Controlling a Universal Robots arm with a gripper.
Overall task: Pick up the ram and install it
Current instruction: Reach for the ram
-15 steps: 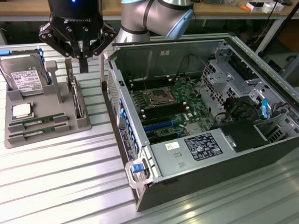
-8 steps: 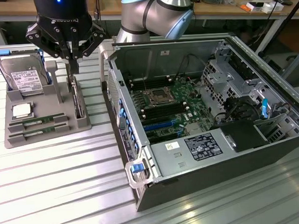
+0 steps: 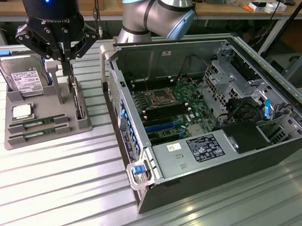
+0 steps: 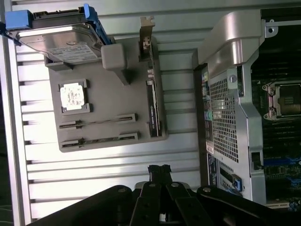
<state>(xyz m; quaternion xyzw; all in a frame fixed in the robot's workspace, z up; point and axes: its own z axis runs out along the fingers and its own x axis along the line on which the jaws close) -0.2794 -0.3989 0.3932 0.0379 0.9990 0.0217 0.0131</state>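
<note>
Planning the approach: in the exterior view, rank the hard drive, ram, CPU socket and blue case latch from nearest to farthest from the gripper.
1. Hard drive, far end of the holder, to the exterior view's left of the gripper.
2. Ram, in the holder's near slots.
3. CPU socket, inside the case.
4. Blue case latch, case's near corner.

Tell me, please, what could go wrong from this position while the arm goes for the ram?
1. The claw is shut above the gray tray. Lowered like this, it could press on the ram, which sits low in a narrow slot, instead of gripping it.
2. The upright card stands close by, and the claw might knock it.
3. The case wall rises between tray and motherboard, so a carried stick could catch on it.
</note>
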